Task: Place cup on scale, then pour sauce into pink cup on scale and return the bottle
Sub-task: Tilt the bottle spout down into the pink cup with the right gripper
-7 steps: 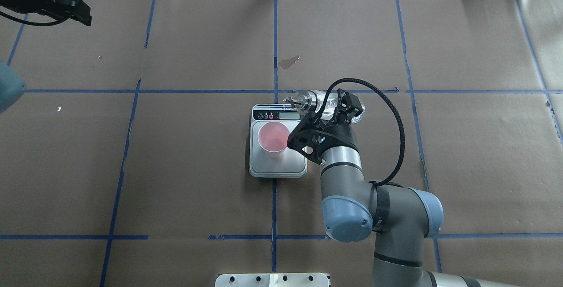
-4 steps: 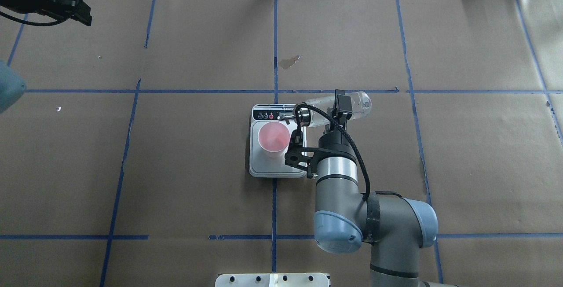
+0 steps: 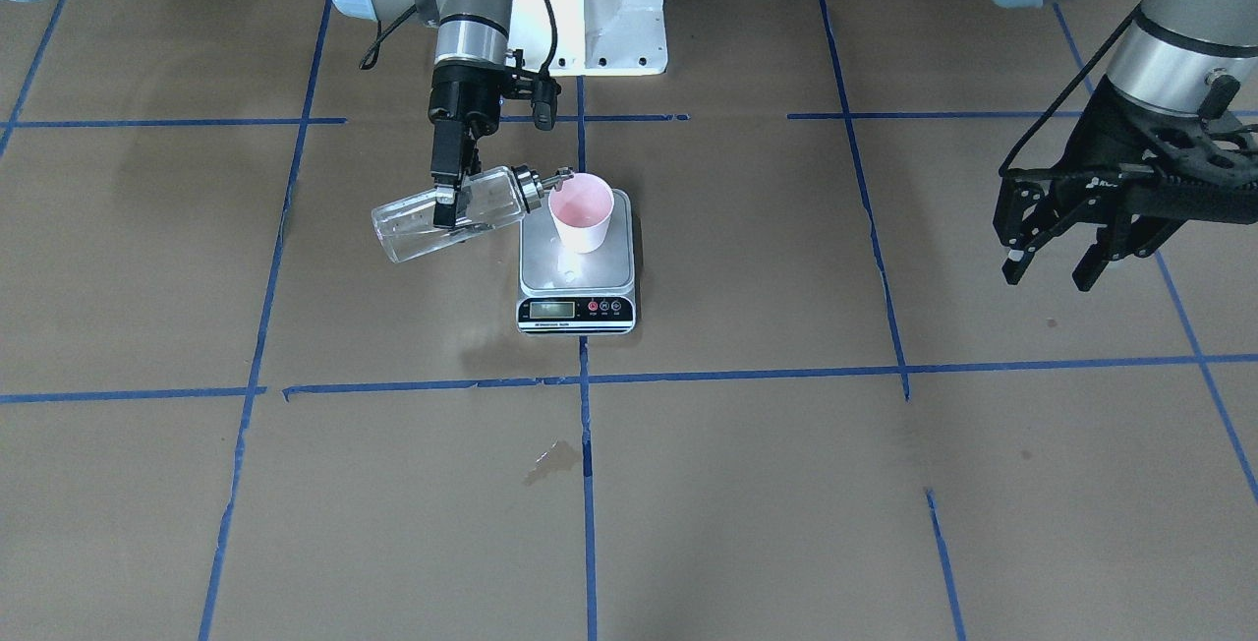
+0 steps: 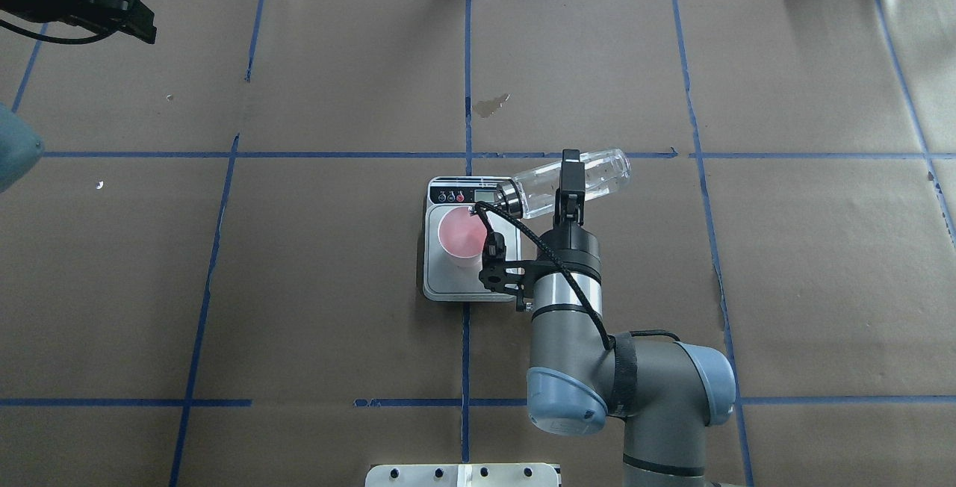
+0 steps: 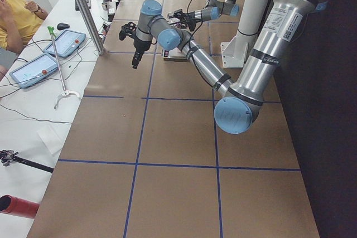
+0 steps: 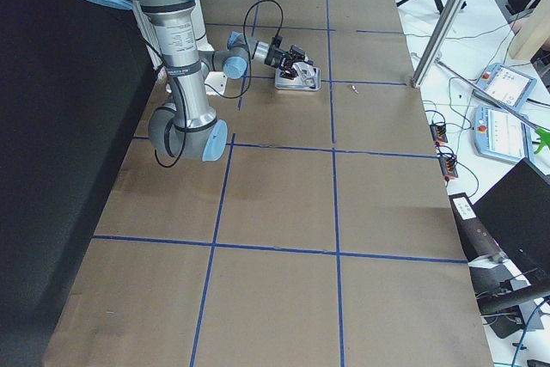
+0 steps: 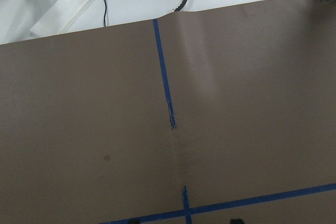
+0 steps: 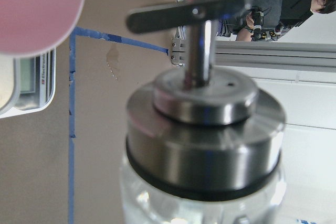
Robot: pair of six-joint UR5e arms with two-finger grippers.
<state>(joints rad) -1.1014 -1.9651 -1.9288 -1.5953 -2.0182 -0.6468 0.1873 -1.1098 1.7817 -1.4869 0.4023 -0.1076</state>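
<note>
Glass bottle (image 3: pixel 408 228), clamped in our right gripper (image 3: pixel 447 211), tips its spout at the cup (image 3: pixel 581 215) on the scale (image 3: pixel 550 267); our left gripper (image 3: pixel 1050 267) gapes wide.

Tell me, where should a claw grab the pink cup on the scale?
Probably around its side wall, just below the rim, coming from the robot's left. The cup stands upright and open on the scale, and the bottle in the right claw crowds its other side.
</note>
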